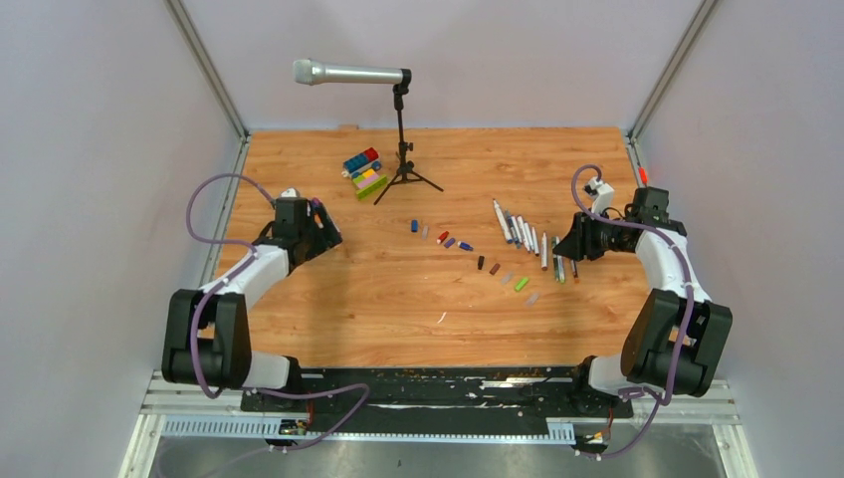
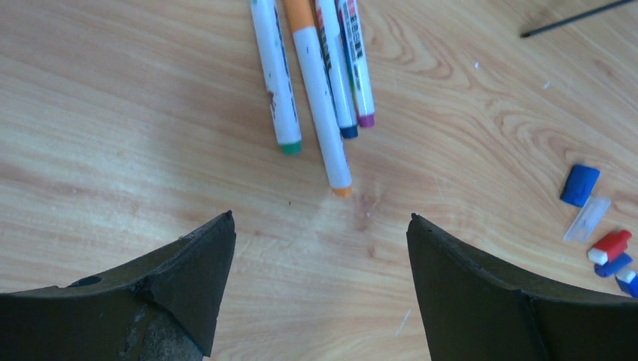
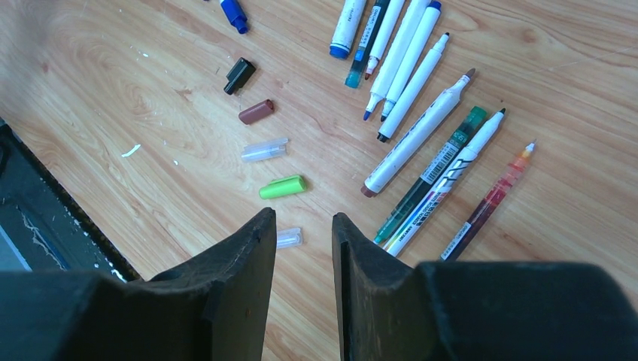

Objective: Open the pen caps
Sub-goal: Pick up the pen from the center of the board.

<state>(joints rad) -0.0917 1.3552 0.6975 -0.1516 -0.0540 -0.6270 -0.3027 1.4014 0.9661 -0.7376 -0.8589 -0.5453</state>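
Four capped pens lie ahead of my left gripper (image 2: 321, 216): a green-ended pen (image 2: 274, 75), an orange one (image 2: 320, 98), a blue one (image 2: 336, 68) and a purple one (image 2: 356, 60). That gripper (image 1: 333, 237) stands wide open and empty. Loose pen caps lie to its right, among them a blue cap (image 2: 579, 185) and a red cap (image 2: 609, 246). My right gripper (image 3: 302, 213) hangs over bare wood with a narrow empty gap between its jaws. A clear cap (image 3: 289, 238) lies just beyond them. Beside it lie a green cap (image 3: 283, 186), a brown cap (image 3: 256, 111), a black cap (image 3: 239, 75) and several uncapped pens (image 3: 417, 135).
A silver microphone (image 1: 348, 73) on a black tripod stand (image 1: 403, 149) stands at the back centre, with multicoloured toy blocks (image 1: 363, 171) beside it. One stand leg (image 2: 572, 19) reaches into the left wrist view. Grey walls close in the wooden table (image 1: 398, 309).
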